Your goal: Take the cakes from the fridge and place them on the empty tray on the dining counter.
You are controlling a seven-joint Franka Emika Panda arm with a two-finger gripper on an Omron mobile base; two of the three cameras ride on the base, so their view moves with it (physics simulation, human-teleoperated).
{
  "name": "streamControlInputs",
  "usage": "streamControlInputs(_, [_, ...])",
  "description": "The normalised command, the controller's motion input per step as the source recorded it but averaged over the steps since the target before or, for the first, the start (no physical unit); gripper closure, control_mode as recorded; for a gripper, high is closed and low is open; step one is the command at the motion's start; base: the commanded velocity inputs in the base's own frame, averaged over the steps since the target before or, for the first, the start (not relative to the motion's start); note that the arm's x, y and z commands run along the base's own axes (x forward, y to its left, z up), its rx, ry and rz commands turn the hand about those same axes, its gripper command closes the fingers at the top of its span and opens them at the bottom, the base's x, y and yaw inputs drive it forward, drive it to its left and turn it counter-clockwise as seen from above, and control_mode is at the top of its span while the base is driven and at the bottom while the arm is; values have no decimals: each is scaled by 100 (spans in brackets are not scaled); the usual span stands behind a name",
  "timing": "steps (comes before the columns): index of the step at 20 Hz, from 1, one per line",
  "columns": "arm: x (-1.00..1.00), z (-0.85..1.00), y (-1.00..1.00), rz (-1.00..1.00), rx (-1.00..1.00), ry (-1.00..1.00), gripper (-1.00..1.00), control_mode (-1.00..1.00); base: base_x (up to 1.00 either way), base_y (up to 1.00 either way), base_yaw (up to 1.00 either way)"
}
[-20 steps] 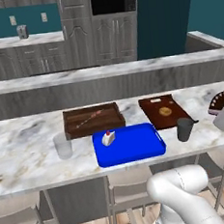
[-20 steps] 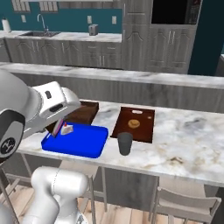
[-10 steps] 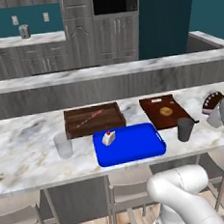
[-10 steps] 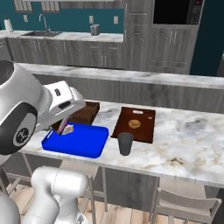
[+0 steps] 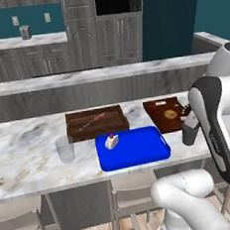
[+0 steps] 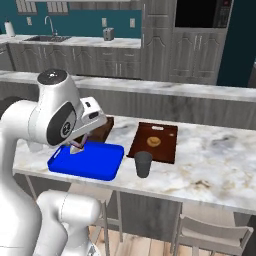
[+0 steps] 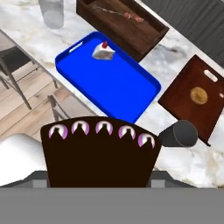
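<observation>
Marble dining counter [image 5: 26, 150], blue tray [image 5: 140, 152] on it, 1 white cake [image 5: 111, 141] inside. Chocolate cake [image 7: 100, 155] clamped in gripper [image 6: 77, 146].

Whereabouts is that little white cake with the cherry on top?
The white cake sits in the blue tray, in its back left corner as the left base view shows it, just in front of the dark wooden tray.

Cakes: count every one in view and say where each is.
2. The white cherry-topped cake lies in the blue tray at its corner near the wooden tray. The chocolate cake is held in the gripper.
</observation>
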Motion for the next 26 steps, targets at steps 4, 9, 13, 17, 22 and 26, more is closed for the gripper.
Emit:
streamControlInputs(4, [65,-70,40,0,0,0,100,-100,0,0,0])
streamControlInputs(9, [67,-69,30,0,0,0,100,-100,0,0,0])
streamControlInputs(13, [71,-47,12,0,0,0,100,-100,0,0,0])
streamControlInputs(17, [68,-40,3,0,0,0,100,-100,0,0,0])
streamControlInputs(22, [47,-37,6,0,0,1,100,-100,0,0,0])
streamControlInputs(26, [36,-41,9,0,0,2,100,-100,0,0,0])
